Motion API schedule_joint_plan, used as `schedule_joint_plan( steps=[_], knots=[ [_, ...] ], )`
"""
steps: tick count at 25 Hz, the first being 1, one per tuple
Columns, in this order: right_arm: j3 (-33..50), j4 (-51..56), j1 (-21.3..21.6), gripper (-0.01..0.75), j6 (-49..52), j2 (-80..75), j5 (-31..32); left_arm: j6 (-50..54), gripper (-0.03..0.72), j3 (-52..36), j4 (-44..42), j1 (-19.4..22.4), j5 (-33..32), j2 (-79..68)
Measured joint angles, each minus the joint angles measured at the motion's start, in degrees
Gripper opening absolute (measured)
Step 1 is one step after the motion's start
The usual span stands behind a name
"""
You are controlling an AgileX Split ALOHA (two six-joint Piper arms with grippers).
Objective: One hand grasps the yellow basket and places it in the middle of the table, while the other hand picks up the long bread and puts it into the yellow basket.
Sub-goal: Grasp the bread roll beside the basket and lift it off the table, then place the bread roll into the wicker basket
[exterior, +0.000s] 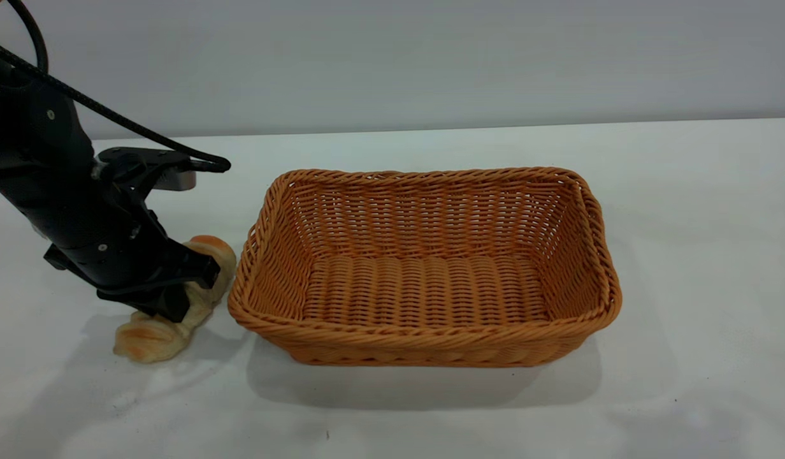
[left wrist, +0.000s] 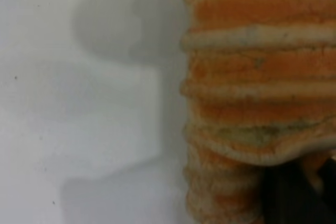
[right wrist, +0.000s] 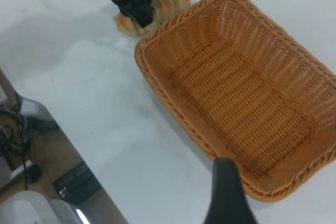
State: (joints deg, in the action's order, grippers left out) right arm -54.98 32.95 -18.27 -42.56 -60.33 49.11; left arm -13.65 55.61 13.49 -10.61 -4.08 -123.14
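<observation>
At table centre: yellow basket, upright, nothing inside. At its 9 o'clock, just beside the rim, long bread lies on the table. Left gripper is down on the loaf, jaws clamped across its mid-section. Right gripper: above basket edge, jaw state can't be told.

Long bread left of yellow basket

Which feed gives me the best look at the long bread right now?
The exterior view: the long bread lies on the table beside the yellow basket, both ends visible, its middle hidden by the left tool. The left wrist view shows only close-up ridged crust. The right wrist view shows it distant, partly behind that tool.
</observation>
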Motion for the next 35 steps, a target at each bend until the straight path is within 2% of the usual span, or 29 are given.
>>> schedule_joint_plan(
  steps=[4,15,20,27,35],
  knots=[
    [0.0,0.0,0.0,0.558,0.0,0.0,0.0,-0.3,0.07,0.0,0.0,0.0,-1.4,2.4],
    [0.0,0.0,0.0,0.558,0.0,0.0,0.5,-0.3,0.07,-0.1,1.8,-0.5,-7.6,21.2],
    [0.0,0.0,0.0,0.558,0.0,0.0,0.6,-0.3,0.07,0.9,6.6,-5.1,-8.0,23.6],
    [0.0,0.1,0.0,0.558,0.0,1.8,1.1,-0.5,0.069,5.7,7.1,-13.8,-5.7,19.2],
    [0.0,0.3,0.0,0.558,0.8,9.7,3.6,-0.5,0.069,10.8,7.2,-18.6,-4.2,9.7]
  ],
)
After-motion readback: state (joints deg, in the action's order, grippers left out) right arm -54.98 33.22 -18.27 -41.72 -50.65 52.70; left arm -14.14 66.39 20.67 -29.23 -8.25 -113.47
